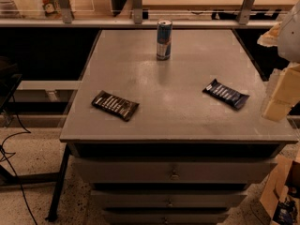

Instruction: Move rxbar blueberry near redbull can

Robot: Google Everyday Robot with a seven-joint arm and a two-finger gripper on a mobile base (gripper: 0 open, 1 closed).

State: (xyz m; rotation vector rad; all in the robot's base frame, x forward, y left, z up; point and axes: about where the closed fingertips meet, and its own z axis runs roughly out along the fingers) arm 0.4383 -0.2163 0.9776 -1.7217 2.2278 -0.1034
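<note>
The rxbar blueberry (226,93), a flat bar in a dark navy wrapper with white lettering, lies on the right side of the grey table top (178,74). The redbull can (164,40), blue and silver with a silver top, stands upright near the table's far edge, in the middle. My gripper (281,97) shows pale at the right edge of the view, just right of the blue bar and a little above the table's right edge. It holds nothing that I can see.
A dark brown-black wrapped bar (115,105) lies at the front left of the table. Drawers (174,172) sit below the top. A railing and shelf (140,18) run behind. A cardboard box (283,196) stands on the floor at lower right, cables at left.
</note>
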